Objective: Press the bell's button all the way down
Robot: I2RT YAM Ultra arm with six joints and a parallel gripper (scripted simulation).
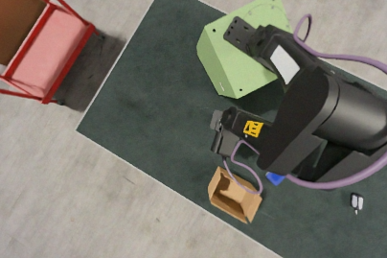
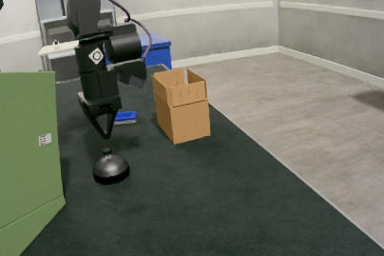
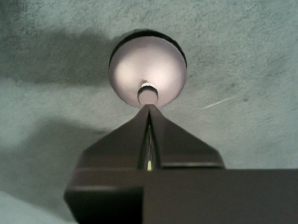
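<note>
The bell is a dark dome with a small button on top, standing on the dark green mat. In the wrist view the dome looks pale and its button sits just beyond my fingertips. My gripper is shut with nothing between the fingers and points straight down. Its tip hangs a short gap above the button and does not touch it. The wrist view shows the closed fingers coming to a point in line with the button. In the overhead view the gripper hides the bell.
An open cardboard box stands on the mat to the right of the bell. A green cabinet stands close on the left. A small blue object lies behind the bell. A red shelf cart stands off the mat.
</note>
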